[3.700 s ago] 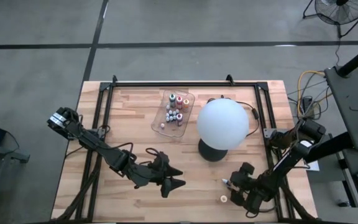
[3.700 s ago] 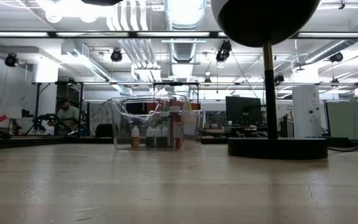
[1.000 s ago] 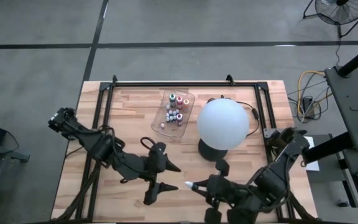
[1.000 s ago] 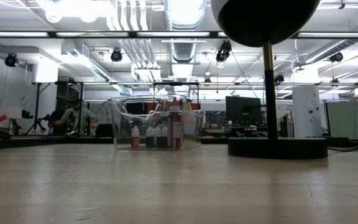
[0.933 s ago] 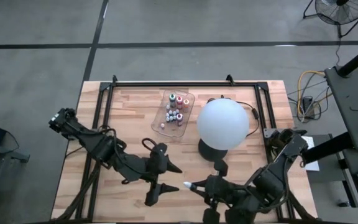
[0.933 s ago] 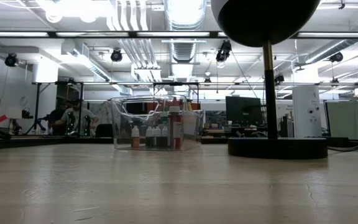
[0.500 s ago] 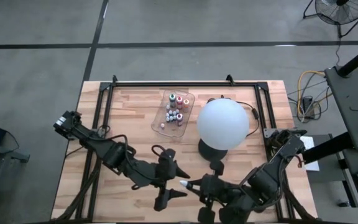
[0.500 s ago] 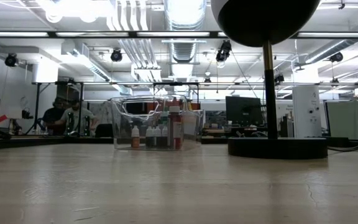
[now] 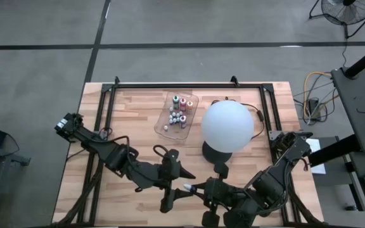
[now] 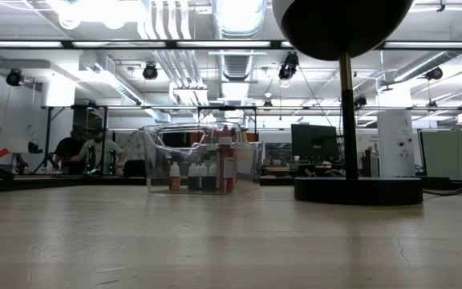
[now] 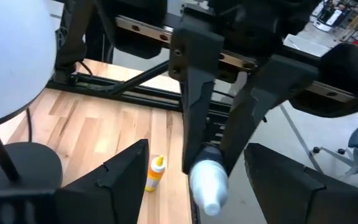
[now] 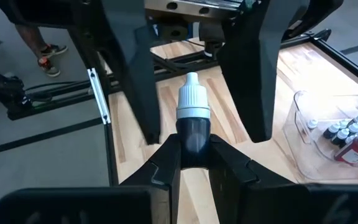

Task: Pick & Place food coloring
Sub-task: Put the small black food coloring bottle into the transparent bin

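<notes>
While pinching a white-capped dark bottle [image 12: 191,121], right gripper [image 12: 192,155] has the cap between left gripper's [image 11: 194,171] spread fingers [image 11: 126,177].

in the high view the bottles [image 9: 178,113] in the clear tray [image 9: 167,126] are too small to count or to read. the low view cuts off the top of the white globe [image 10: 342,24]. in the left wrist view the lower part of the dark bottle [image 11: 209,177] is hidden by the right gripper's fingers.
</notes>
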`<control>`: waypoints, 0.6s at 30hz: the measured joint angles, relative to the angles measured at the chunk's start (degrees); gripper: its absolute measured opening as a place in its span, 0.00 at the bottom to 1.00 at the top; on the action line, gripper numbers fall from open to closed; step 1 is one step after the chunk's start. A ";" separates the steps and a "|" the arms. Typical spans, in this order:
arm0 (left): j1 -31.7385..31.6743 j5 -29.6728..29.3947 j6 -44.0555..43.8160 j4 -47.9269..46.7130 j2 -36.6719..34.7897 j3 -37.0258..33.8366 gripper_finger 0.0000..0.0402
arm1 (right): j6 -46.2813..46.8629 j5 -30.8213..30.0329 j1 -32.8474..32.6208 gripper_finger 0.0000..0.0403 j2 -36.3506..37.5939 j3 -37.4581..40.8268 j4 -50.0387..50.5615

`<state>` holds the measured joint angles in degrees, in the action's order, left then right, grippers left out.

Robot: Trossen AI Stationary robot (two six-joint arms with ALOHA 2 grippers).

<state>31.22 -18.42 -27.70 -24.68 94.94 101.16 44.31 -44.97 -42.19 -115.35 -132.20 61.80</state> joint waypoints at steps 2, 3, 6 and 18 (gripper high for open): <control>0.01 -0.52 -0.13 -0.20 -0.02 0.00 0.56 | 0.00 0.00 0.00 0.13 0.02 0.02 0.00; 0.02 -0.66 -0.17 -0.38 -0.02 0.00 0.54 | 0.00 0.00 0.00 0.13 0.02 0.06 0.06; 0.02 -0.72 -0.22 -1.41 -0.07 0.00 0.48 | 0.00 0.00 0.00 0.13 0.02 0.11 0.20; 0.04 -0.98 -1.75 -3.51 -0.48 0.07 0.40 | 0.02 -0.09 -0.02 0.13 0.09 0.13 0.57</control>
<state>31.27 -19.40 -29.45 -28.19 94.45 101.23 44.34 -45.06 -42.22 -115.26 -132.07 62.37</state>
